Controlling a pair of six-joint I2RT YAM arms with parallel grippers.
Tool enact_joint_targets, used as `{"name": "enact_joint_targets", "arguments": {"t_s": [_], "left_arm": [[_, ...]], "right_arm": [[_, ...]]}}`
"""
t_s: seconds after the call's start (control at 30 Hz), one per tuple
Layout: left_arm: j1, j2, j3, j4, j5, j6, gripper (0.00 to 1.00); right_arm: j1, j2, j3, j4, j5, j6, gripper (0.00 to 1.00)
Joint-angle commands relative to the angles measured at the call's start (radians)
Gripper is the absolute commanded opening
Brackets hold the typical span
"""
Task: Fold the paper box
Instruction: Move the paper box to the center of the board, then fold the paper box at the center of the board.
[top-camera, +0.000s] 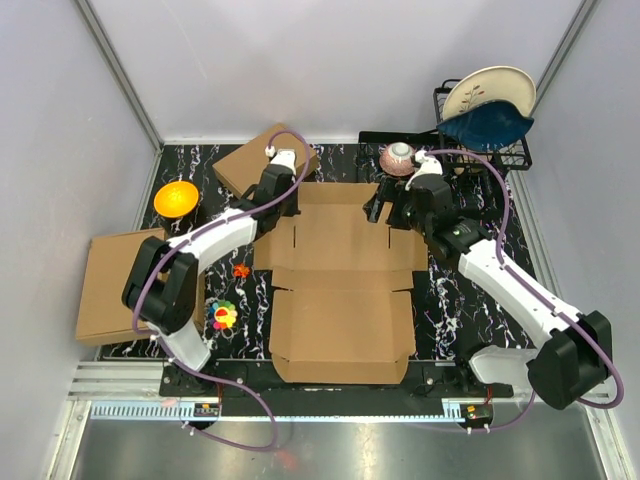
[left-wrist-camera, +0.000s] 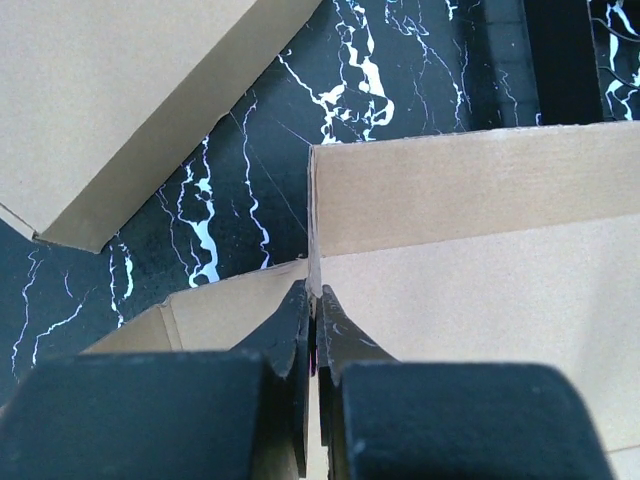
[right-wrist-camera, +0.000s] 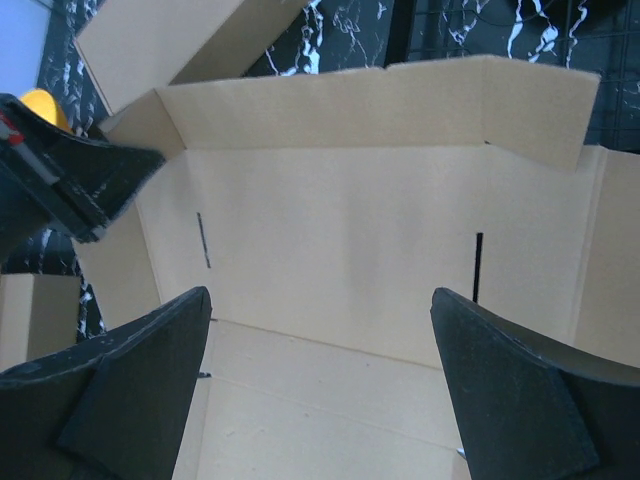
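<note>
Big brown corrugated cardboard paper box (top-camera: 340, 290), spread open in the middle of the black table with white lines (top-camera: 440, 310). Held at the thin edge of its far left flap by the left gripper (left-wrist-camera: 316, 300), fingers pinched tight. Over the far right part, the right gripper (right-wrist-camera: 320, 310), fingers wide apart, holding nothing.

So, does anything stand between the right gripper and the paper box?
Nothing visible does. The open right gripper faces bare cardboard of the paper box. The left gripper is shut on a flap edge at the box's back left corner, off to the side.
</note>
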Motion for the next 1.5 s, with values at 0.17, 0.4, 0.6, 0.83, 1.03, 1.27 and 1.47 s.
{"name": "enact_joint_targets", "arguments": {"t_s": [0.17,0.4,0.6,0.83,1.03,1.27,1.47], "left_arm": [[-0.015,-0.161,-0.116,0.162,0.165,0.046,0.0],[-0.103,-0.322,-0.367,0.424,0.102,0.13,0.0],[-0.169,-0.376,-0.539,0.663,-0.021,0.176,0.0],[-0.278,-0.333,-0.759,1.113,-0.252,0.276,0.01],[-0.315,-0.206,-0.883,1.504,-0.282,0.32,0.02],[-0.322,-0.166,-0.895,1.538,-0.277,0.348,0.01],[-0.324,-0.195,-0.862,1.44,-0.253,0.363,0.0]], "right_arm": [[0.007,-0.066,0.037,-0.046,0.104,-0.095,0.89],[0.007,-0.132,0.018,-0.007,-0.031,-0.181,0.87],[0.054,-0.096,0.086,-0.087,-0.143,-0.319,0.86],[0.158,-0.058,0.087,-0.098,-0.031,-0.531,0.87],[0.165,-0.096,-0.07,0.109,-0.079,-0.698,0.9],[0.166,-0.054,-0.115,0.314,-0.229,-0.838,0.87],[0.165,0.088,-0.029,0.324,-0.295,-0.95,0.82]]}}
